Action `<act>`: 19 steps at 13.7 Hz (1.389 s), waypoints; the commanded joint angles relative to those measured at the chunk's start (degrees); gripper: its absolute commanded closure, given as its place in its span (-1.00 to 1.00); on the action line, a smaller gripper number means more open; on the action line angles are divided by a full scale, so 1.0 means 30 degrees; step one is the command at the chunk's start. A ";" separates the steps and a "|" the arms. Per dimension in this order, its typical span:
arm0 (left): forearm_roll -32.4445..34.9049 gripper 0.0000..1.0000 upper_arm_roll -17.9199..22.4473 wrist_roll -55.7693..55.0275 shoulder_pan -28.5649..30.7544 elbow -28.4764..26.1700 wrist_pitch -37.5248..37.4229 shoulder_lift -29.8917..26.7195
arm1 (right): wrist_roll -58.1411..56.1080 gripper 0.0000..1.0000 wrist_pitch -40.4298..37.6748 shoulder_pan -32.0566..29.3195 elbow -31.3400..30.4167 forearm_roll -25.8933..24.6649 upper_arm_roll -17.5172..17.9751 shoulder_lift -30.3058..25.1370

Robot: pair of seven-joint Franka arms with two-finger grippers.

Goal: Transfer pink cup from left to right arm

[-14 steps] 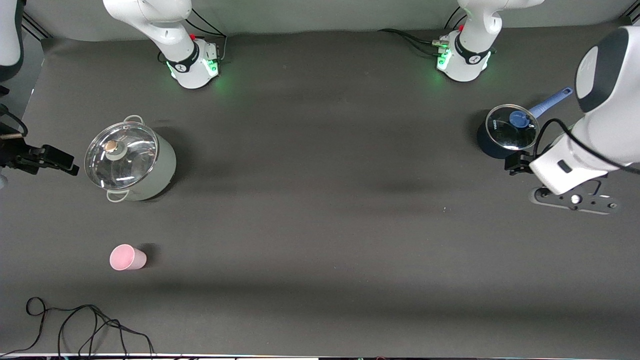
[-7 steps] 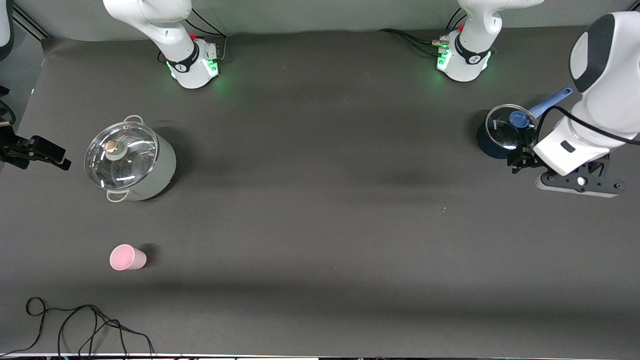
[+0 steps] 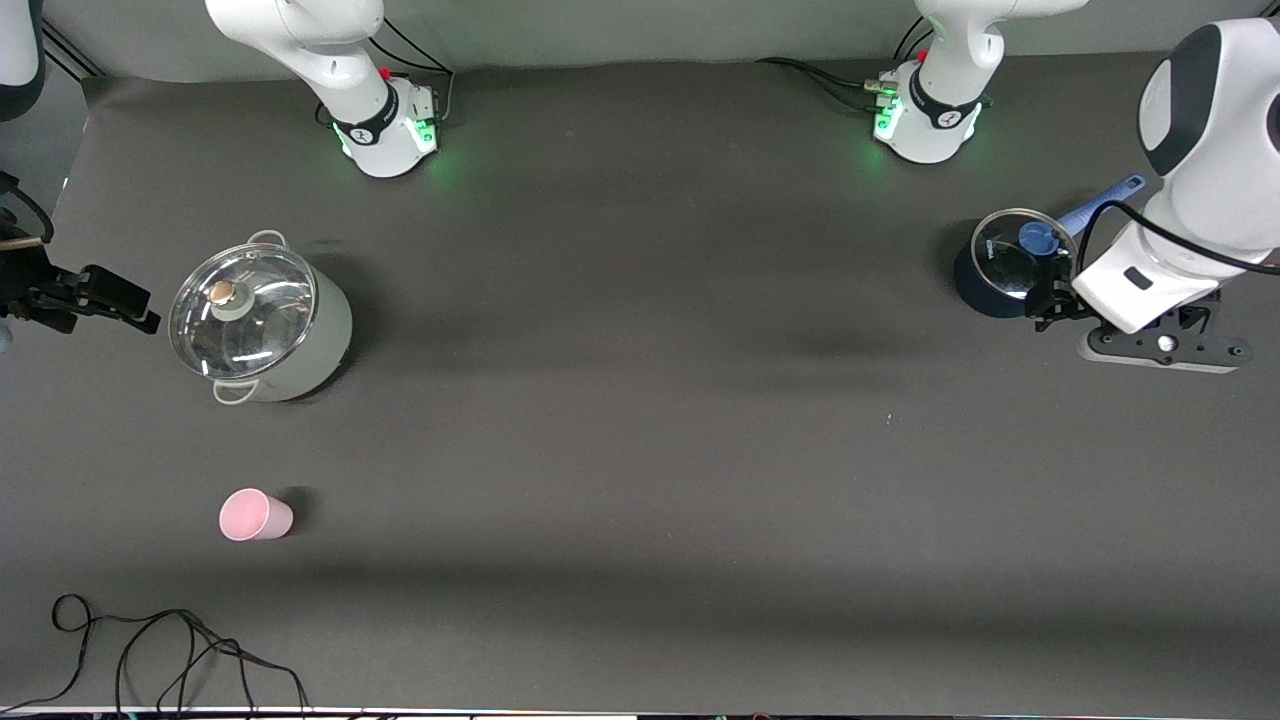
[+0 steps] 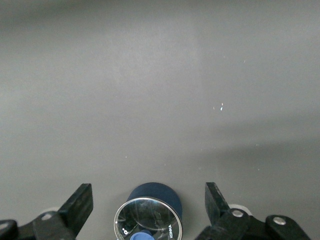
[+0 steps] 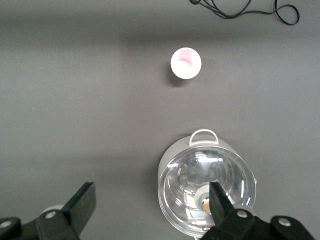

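Observation:
The pink cup point(image 3: 255, 515) stands upright on the dark table, toward the right arm's end and nearer to the front camera than the grey pot point(image 3: 262, 325). It also shows in the right wrist view point(image 5: 186, 63). My right gripper point(image 3: 100, 300) hangs open and empty beside the grey pot, at the table's edge; its jaws point(image 5: 152, 194) are wide apart. My left gripper point(image 3: 1160, 345) hangs open and empty beside the small dark-blue pot point(image 3: 1010, 262) at the left arm's end; its jaws point(image 4: 148, 194) are wide apart, with that pot point(image 4: 150, 215) in view between them.
The grey pot has a glass lid point(image 5: 207, 190) and loop handles. The blue pot has a glass lid with a blue knob and a blue handle point(image 3: 1100, 205). A black cable point(image 3: 150, 650) lies coiled near the front edge at the right arm's end.
The left gripper has moved away from the front camera, closer to the blue pot. The right gripper has shifted slightly beside the grey pot. The cup has not moved.

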 commanded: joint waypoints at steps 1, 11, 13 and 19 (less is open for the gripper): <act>-0.1538 -1.00 0.0066 -0.0016 -0.0247 0.1655 -0.1761 -0.0592 | 0.0507 -0.99 -0.0756 0.0115 0.0145 0.0050 -0.0185 -0.0248; -0.1050 -1.00 0.2135 0.0070 -0.2171 0.3979 -0.4818 0.0112 | -0.1279 -0.99 -0.1869 0.0086 0.0145 0.0079 -0.0215 -0.0189; -0.1310 -1.00 0.2702 0.0393 -0.1951 0.4241 -0.4584 0.0548 | -0.1251 -0.99 -0.1871 0.0086 0.0145 0.0079 -0.0214 -0.0189; -0.1400 -1.00 0.2615 0.0481 -0.1713 0.4243 -0.4672 0.0669 | -0.1192 -0.99 -0.1871 0.0086 0.0174 0.0079 -0.0214 -0.0189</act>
